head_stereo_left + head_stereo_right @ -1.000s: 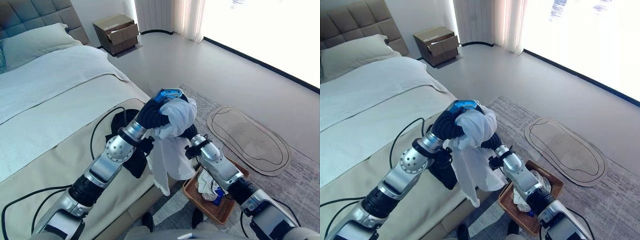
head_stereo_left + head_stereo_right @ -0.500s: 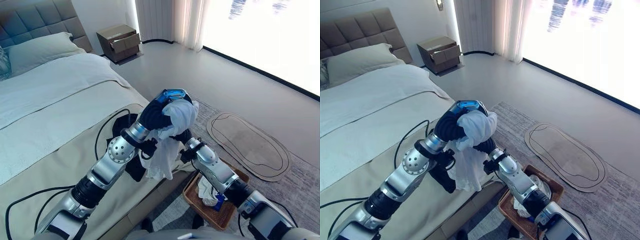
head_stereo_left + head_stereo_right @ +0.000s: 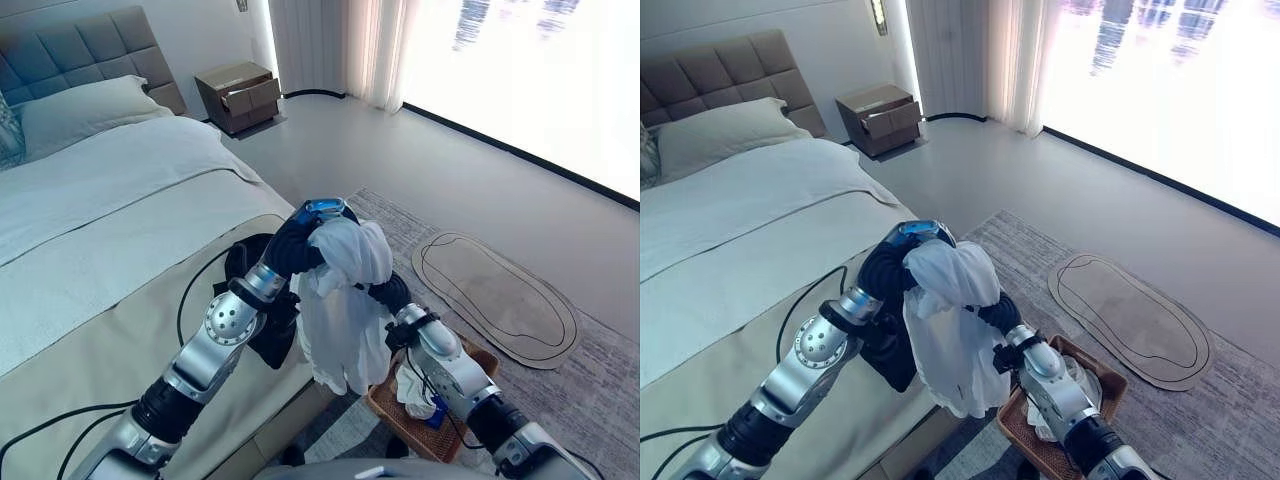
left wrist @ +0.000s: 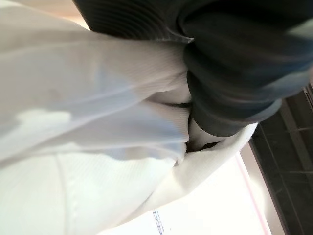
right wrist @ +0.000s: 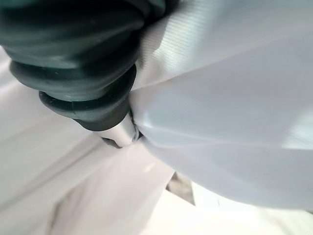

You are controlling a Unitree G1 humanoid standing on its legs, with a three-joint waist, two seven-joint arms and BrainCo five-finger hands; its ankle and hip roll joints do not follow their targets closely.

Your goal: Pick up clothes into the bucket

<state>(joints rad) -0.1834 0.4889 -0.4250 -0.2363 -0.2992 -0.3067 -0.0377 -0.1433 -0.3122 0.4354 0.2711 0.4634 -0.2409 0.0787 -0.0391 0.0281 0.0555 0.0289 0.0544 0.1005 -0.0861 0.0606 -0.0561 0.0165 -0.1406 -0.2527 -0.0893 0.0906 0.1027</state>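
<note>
Left eye view: the white shirt now hangs longer and lower than half a second ago, its hem beside the basket at five o'clock. Left hand and right hand are buried in cloth, fingers hidden, so grip unclear; drop looks close.

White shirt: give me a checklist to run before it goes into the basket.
1. White shirt off the bed, bundled over both hands: ok.
2. Left hand fingers closed on the cloth: cannot tell, the cloth covers them.
3. Right hand fingers: cannot tell, buried in cloth.
4. Shirt above the basket: not ok, it hangs beside the near-left rim.
5. Room in the basket: ok, some clothes inside, space left.
6. Black garment on the bed edge: not ok, not yet picked up.
</note>
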